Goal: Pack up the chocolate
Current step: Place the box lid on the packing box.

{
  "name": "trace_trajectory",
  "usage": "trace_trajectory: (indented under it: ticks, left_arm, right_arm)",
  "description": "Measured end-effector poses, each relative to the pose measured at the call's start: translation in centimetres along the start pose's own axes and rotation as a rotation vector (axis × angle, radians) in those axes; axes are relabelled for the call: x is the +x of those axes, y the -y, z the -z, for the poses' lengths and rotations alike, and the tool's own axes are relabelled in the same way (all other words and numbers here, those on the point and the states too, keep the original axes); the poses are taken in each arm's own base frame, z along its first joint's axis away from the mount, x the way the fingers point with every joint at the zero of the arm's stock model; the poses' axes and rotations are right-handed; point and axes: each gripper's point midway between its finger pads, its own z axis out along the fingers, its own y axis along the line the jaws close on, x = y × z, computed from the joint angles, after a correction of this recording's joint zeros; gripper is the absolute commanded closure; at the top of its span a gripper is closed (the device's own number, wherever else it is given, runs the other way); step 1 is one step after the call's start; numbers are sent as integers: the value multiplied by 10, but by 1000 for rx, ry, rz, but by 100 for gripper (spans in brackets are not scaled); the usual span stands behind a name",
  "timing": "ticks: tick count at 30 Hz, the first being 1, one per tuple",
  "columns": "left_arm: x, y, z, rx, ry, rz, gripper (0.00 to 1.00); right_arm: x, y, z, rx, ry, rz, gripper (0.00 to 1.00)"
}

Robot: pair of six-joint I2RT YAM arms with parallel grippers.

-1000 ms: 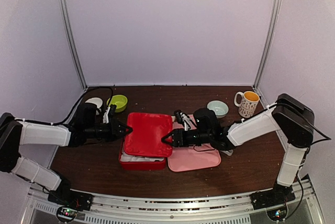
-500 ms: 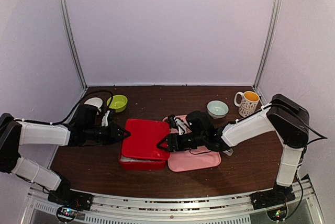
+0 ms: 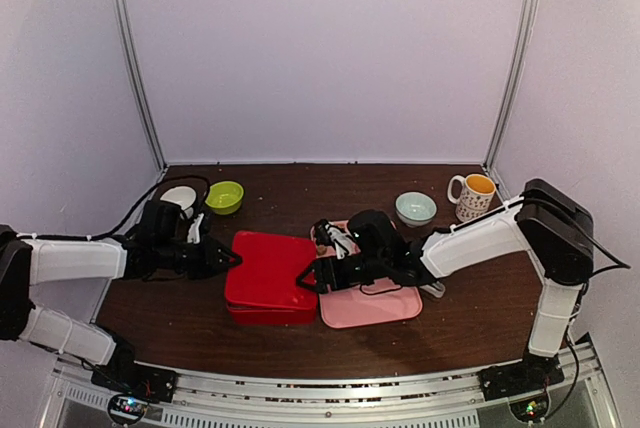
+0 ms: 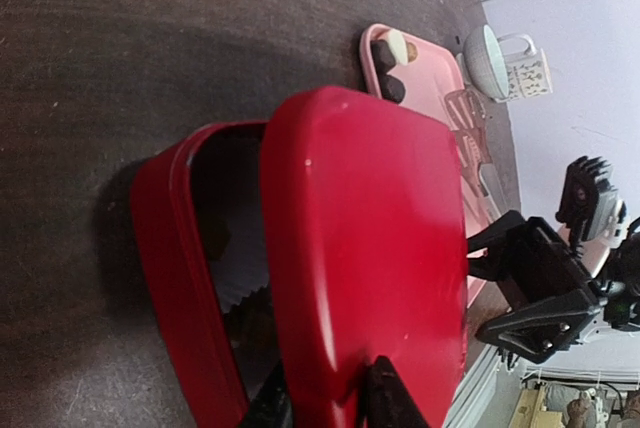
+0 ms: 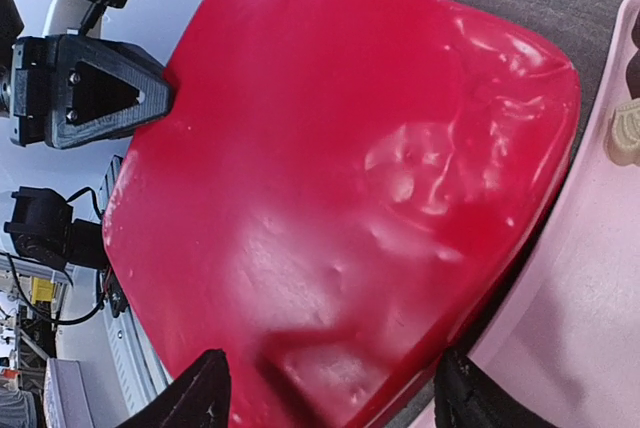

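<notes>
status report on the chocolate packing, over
Left end effector clamped on red lid. Right end effector open around lid edge. Lid askew, box part open. Some chocolates on pink tray.

Pale walls [image 3: 320, 58] surround a dark wooden table [image 3: 330, 180].

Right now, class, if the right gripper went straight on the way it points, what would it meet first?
The red lid. The right gripper points left at the lid's near edge, with its jaws apart on either side of it. Depth is unclear, so it may already be touching.
</notes>
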Motion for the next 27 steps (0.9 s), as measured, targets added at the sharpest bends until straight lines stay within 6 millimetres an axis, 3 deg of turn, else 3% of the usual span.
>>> trace_trajectory:
  ticks: [3,7,10,16,19,27]
  left_arm:
    - [6,-12,-1,-47,-18,-13,67]
    - [-3,-15,-1,-78,7,-62,61]
    - [4,-38,1,-179,-7,-39,56]
    - [1,-47,12,-252,18,-72,50]
    - [1,-48,13,-261,19,-86,52]
    - [-1,-40,4,-202,12,-113,73]
  right_arm:
    - [-3,-1,0,11,3,17,31]
    - [-6,-4,-1,29,-2,41,31]
    - [-7,-8,-2,38,-7,60,32]
    - [-4,-8,-2,56,-24,80,32]
    - [-5,-8,-2,65,-23,85,32]
    - [-8,-1,-2,110,-7,84,33]
